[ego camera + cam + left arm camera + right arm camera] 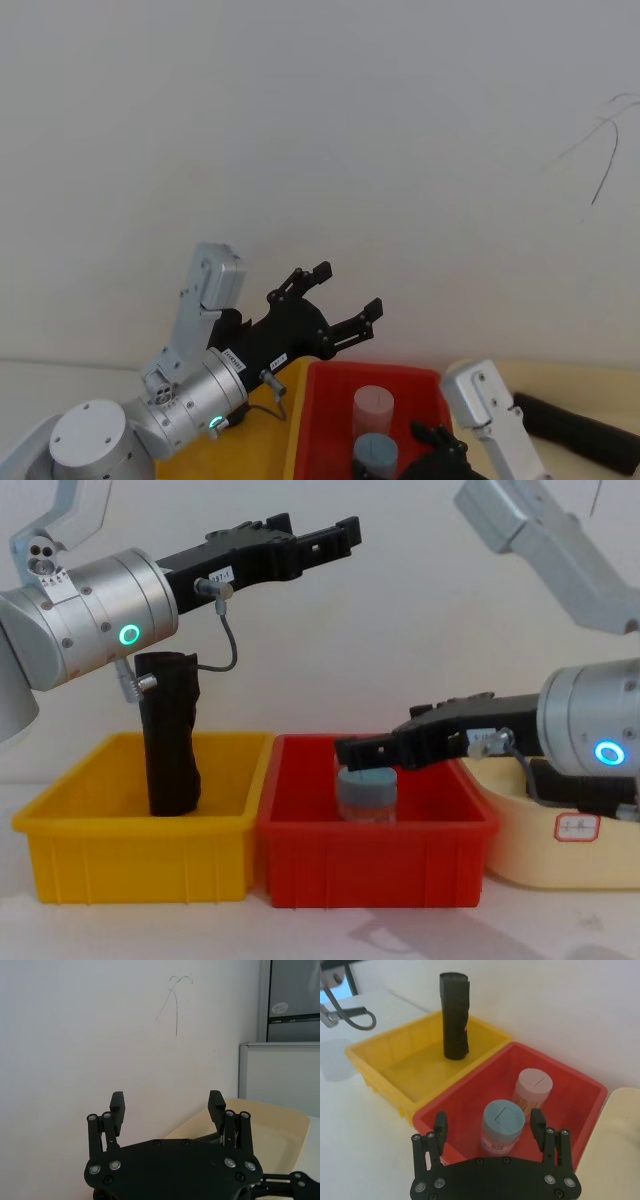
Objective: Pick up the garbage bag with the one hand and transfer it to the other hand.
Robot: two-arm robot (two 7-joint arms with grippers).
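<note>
The garbage bag (pixel 172 735), a tall black roll of wrinkled plastic, stands upright at the back of the yellow bin (pixel 140 865); the right wrist view shows the garbage bag (pixel 455 1015) there too. My left gripper (pixel 345 530), on the green-ringed wrist, is raised well above and to the right of the roll, level and aimed at the wall. Its jaws are open with nothing between them (pixel 167 1105). My right gripper (pixel 345 750), on the blue-ringed wrist, hovers open (pixel 488 1120) over the red bin (pixel 370 865), just above a blue-lidded jar (pixel 503 1120).
The red bin also holds a pale pink jar (pixel 533 1085). A cream tray (pixel 560 860) sits to the right of it, and a second black roll (pixel 575 425) lies there. A white wall stands close behind the bins.
</note>
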